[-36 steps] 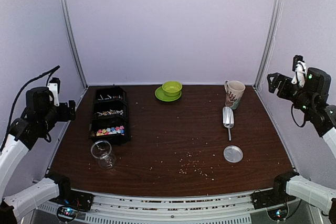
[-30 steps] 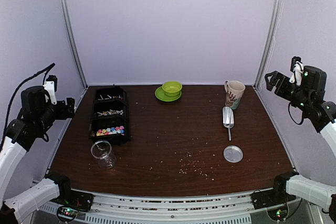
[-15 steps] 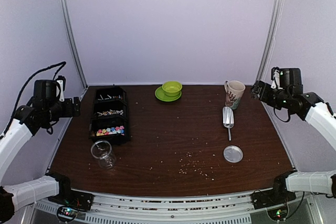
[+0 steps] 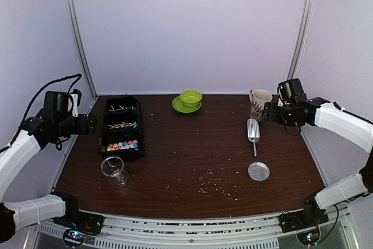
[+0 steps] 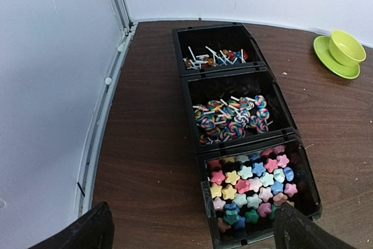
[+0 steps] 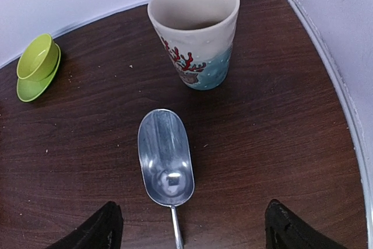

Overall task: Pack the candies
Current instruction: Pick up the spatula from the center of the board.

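Note:
The candies (image 5: 253, 179), star-shaped sweets in pink, blue, yellow, green and white, fill the nearest compartment of a black tray (image 4: 122, 126); from above the candies (image 4: 122, 144) show as a bright patch. My left gripper (image 4: 87, 123) hovers just left of the tray, open and empty; in its wrist view the left gripper (image 5: 195, 240) has one finger (image 5: 87, 234) over bare table and the other over the tray's near corner. My right gripper (image 4: 265, 114), open and empty, hangs by the mug, above a metal scoop (image 6: 166, 158).
Swirl lollipops (image 5: 230, 115) and small stick sweets (image 5: 213, 56) fill the tray's other compartments. A clear jar (image 4: 115, 171) lies near the tray, its round lid (image 4: 259, 171) at the right. A mug (image 6: 195, 30) and green bowl on a saucer (image 4: 190, 98) stand at the back. Crumbs dot the table.
Both arms have swung in from the side walls: the left toward the tray, the right down and left to the mug and scoop. Nothing on the table has moved.

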Robot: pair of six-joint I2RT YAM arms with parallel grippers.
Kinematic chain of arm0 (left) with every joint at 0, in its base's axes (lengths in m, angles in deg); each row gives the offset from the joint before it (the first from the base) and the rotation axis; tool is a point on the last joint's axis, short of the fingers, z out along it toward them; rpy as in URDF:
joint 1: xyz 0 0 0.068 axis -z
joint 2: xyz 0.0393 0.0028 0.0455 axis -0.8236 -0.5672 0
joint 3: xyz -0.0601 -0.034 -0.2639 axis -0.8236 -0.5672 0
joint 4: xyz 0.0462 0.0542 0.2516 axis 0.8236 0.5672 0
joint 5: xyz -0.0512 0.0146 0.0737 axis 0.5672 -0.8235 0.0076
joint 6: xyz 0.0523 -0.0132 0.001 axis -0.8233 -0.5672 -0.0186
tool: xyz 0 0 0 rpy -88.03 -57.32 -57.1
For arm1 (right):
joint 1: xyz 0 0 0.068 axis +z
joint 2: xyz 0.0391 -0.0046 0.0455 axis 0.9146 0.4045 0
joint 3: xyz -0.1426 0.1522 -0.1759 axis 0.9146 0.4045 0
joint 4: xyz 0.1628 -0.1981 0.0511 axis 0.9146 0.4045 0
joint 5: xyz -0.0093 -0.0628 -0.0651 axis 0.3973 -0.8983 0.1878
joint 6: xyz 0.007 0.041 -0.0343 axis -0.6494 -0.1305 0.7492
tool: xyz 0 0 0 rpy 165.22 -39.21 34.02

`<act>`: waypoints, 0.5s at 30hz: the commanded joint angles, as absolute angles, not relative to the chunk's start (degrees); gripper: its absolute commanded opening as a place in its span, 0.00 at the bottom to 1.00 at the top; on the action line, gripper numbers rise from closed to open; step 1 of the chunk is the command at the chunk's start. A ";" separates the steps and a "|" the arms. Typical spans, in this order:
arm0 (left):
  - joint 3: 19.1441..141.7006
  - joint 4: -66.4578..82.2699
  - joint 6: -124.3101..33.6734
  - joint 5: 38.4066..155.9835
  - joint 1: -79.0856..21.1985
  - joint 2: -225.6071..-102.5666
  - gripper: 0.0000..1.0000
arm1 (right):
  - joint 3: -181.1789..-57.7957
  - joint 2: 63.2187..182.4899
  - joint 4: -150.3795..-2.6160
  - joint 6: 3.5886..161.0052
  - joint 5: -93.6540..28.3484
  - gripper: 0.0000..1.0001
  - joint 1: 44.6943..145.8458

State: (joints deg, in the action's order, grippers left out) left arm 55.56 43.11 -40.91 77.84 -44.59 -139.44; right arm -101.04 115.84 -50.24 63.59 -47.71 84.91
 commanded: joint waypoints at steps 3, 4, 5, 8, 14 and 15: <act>55.71 41.56 -41.08 78.74 -45.05 -139.13 0.98 | -103.07 123.46 -53.53 62.63 -46.47 0.82 86.95; 55.71 41.56 -41.06 78.74 -45.14 -139.21 0.98 | -103.35 124.90 -53.46 62.64 -46.65 0.81 87.35; 55.71 41.56 -41.01 78.73 -45.11 -139.34 0.98 | -103.62 126.07 -53.39 62.65 -46.75 0.81 87.79; 55.76 41.56 -40.81 78.66 -45.12 -139.54 0.98 | -104.19 129.69 -53.21 62.59 -47.49 0.80 89.11; 55.79 41.56 -40.56 77.97 -45.07 -139.70 0.98 | -102.59 133.55 -54.18 62.15 -47.42 0.77 90.86; 55.79 41.56 -40.51 77.87 -45.08 -139.71 0.98 | -102.26 134.13 -54.38 62.13 -47.27 0.75 91.00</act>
State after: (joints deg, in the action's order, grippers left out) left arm 55.56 43.09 -40.87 78.06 -44.63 -139.64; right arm -102.77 132.84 -52.97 63.05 -46.75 90.22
